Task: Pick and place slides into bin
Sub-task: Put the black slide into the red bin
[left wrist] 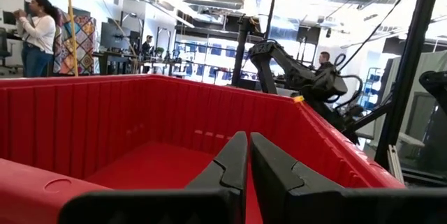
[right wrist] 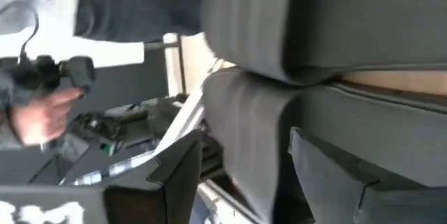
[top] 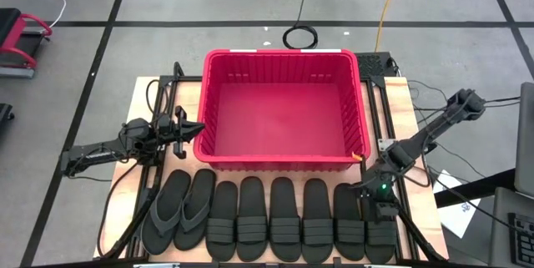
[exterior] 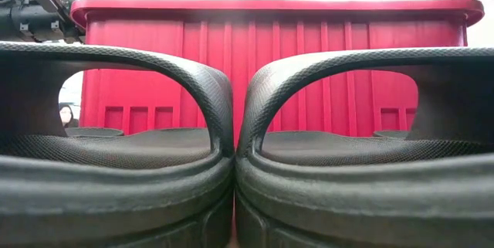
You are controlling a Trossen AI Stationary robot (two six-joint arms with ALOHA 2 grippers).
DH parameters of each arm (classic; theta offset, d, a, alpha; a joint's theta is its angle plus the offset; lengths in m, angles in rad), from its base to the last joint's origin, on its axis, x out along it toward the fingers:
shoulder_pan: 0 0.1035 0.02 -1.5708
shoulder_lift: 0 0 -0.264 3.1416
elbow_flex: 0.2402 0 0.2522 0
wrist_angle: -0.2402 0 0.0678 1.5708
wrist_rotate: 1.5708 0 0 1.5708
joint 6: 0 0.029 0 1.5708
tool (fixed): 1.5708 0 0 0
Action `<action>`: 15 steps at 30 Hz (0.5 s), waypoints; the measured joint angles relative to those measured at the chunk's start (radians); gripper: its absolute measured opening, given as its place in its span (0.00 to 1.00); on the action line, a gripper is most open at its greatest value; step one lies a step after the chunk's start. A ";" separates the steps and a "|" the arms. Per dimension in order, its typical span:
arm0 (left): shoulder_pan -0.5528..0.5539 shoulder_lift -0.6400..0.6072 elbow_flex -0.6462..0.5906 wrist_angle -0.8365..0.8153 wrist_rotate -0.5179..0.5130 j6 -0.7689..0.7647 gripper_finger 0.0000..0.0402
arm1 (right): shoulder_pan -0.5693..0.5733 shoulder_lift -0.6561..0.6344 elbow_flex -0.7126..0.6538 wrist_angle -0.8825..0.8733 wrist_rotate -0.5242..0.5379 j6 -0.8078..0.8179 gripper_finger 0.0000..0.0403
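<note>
While right claw (top: 382,211) gapes over ribbed rubber slides (top: 284,219), left claw (top: 193,128) pinched beside ribbed red bin (top: 209,101)

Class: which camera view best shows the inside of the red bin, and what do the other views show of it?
The high view: it looks straight down into the bin, showing its whole bare floor. The low view shows only its outer front wall behind two slides. The left wrist view shows its rim and part of the inside. The right wrist view shows none.
</note>
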 joint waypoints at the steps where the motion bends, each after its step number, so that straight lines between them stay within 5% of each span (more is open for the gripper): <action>1: 0.000 0.000 0.000 0.000 0.000 0.004 0.06 | 0.005 0.000 -0.014 0.009 0.017 0.017 0.53; 15: 0.000 0.001 0.000 -0.002 0.000 -0.004 0.06 | 0.180 0.001 -0.165 0.219 -0.008 0.199 0.53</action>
